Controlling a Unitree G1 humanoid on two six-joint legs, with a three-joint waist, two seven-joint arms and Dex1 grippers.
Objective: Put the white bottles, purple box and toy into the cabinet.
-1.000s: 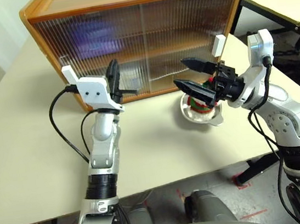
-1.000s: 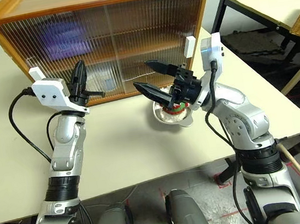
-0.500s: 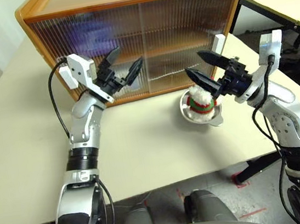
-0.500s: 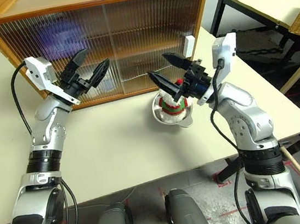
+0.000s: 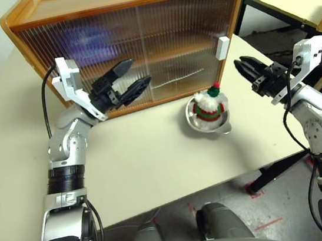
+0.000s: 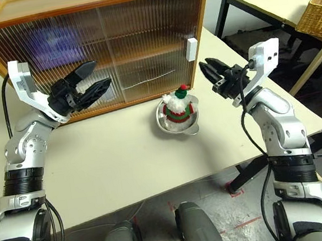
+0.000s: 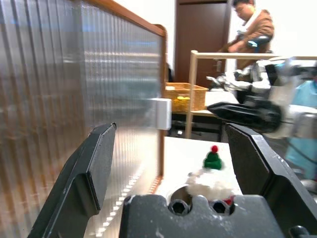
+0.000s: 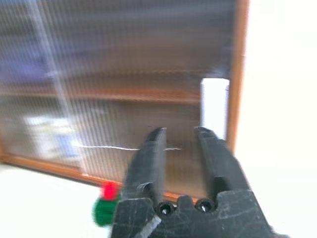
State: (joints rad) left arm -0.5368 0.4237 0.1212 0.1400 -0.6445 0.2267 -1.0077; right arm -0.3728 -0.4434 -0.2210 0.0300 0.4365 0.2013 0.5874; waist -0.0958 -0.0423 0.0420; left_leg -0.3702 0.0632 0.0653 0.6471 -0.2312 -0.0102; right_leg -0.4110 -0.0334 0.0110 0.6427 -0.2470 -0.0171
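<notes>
A: Starting on the left, we saw the left gripper held up in front of the cabinet, near the lower left part of its front. Its two black fingers were spread wide apart with nothing between them.

B: We agreed on that. Behind the ribbed sliding doors, which we found pulled across the whole front, we made out a blurry purple patch on the upper left, which looked like the purple box. Low on the left there was a pale shape that might have been a bottle, though we could not tell for sure.

A: Further right, the toy sat upright in the metal bowl on the table, just in front of the cabinet's right end and below the white handle.

B: And on the far right we found the right gripper, well apart from the toy and out past the cabinet's right edge. Its fingers were drawn nearly together, a narrow gap left between them, gripping nothing.
</notes>
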